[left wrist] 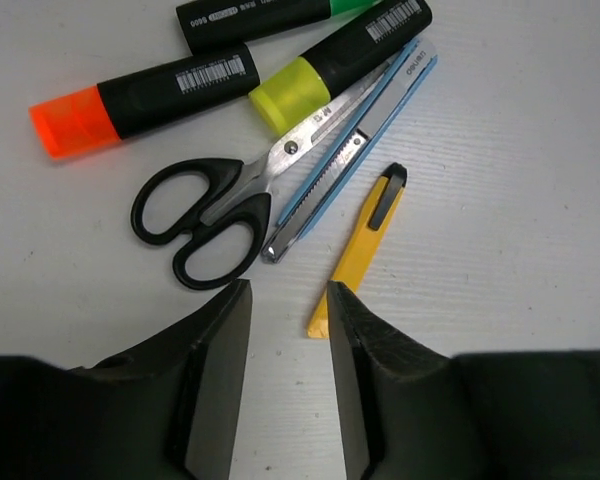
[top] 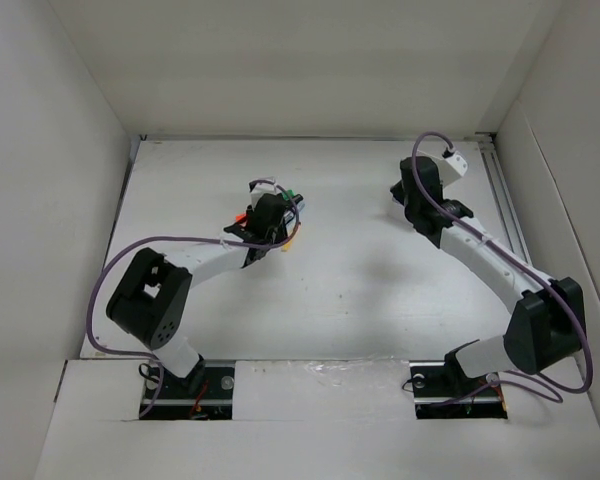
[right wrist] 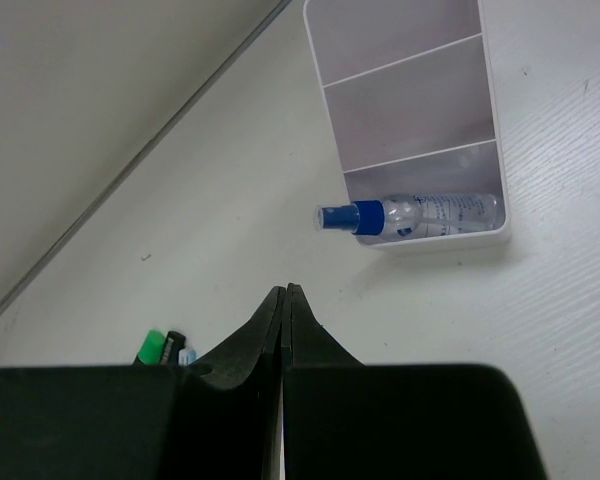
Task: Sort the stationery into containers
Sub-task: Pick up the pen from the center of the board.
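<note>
Left of centre on the table (left wrist: 520, 250), stationery group, unsorted, with the left gripper (left wrist: 290, 290) above it:
- Left gripper: jaws parted about a marker's width, holding nothing. Probably poised for a pick.
- Orange-tipped marker (left wrist: 130, 100), at 10 o'clock from the jaws, lying flat.
- Black-handled scissors (left wrist: 210, 215), at 11 o'clock, closed, blades running toward 1 o'clock.
- Green-and-black highlighter (left wrist: 260, 14), at 12 o'clock, farthest item, partly cut off by the frame.
- Yellow-capped highlighter (left wrist: 350, 52), just beside it, cap close to the scissor blades.
- Silver-blue utility knife (left wrist: 365, 135), lying alongside the scissor blades and seemingly touching them. Lifting either alone looks awkward.
- Short yellow stick (left wrist: 360, 245), at 1 o'clock and apart from the rest. Its near end sits in the gap between the fingers, close to the right-hand one. It looks the likely next pick, being loose and already lined up.

Right of centre, sorted so far:
- Right gripper (right wrist: 283, 292): jaws pressed fully together, nothing between them. It hangs above bare table, clear of the tray, and appears idle.
- Tray (right wrist: 440, 240), at 1 o'clock from those fingertips, with three compartments.
- Blue-capped clear bottle (right wrist: 430, 212), on its side in the nearest compartment, cap poking over the wall toward 9 o'clock. It seems too long to lie wholly inside. The other two compartments show nothing in them.
</note>
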